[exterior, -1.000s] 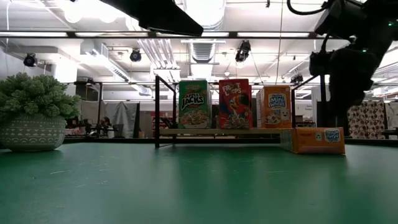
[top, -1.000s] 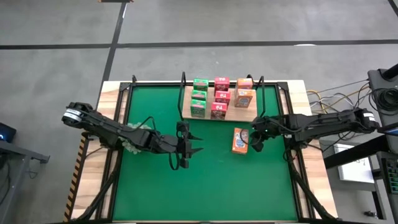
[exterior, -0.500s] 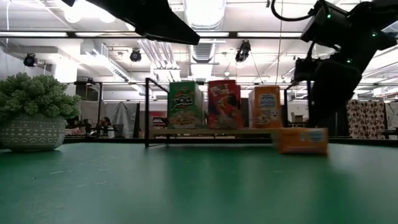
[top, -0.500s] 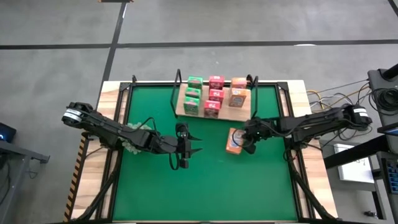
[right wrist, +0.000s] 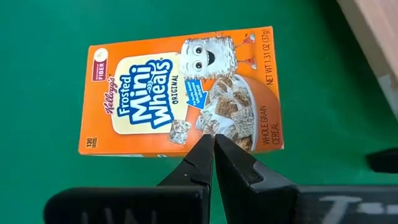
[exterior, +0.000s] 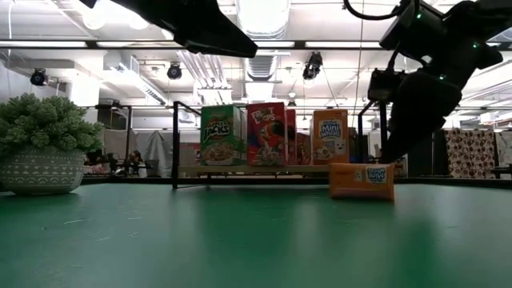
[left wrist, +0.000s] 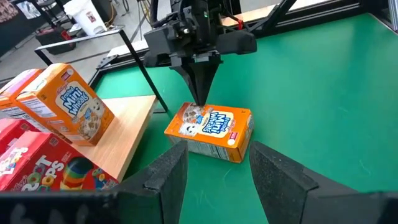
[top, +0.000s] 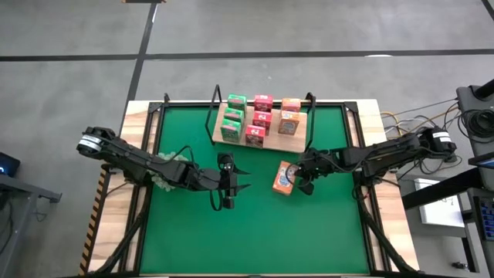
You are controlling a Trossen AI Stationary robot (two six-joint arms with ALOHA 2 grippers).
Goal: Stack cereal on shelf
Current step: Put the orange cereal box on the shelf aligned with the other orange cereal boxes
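Since a second ago my right gripper (top: 306, 185), fingers pinched shut, has pushed the flat orange box (top: 283, 177) leftward at centre frame. Left gripper (top: 234, 181) waits half-open, empty, lower centre. Farther up, the shelf (top: 297, 143) with eight boxes has shifted left too.

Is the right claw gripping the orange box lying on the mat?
No: the right claw is shut with nothing between its fingers, its tips at the edge of the flat-lying orange cereal box.
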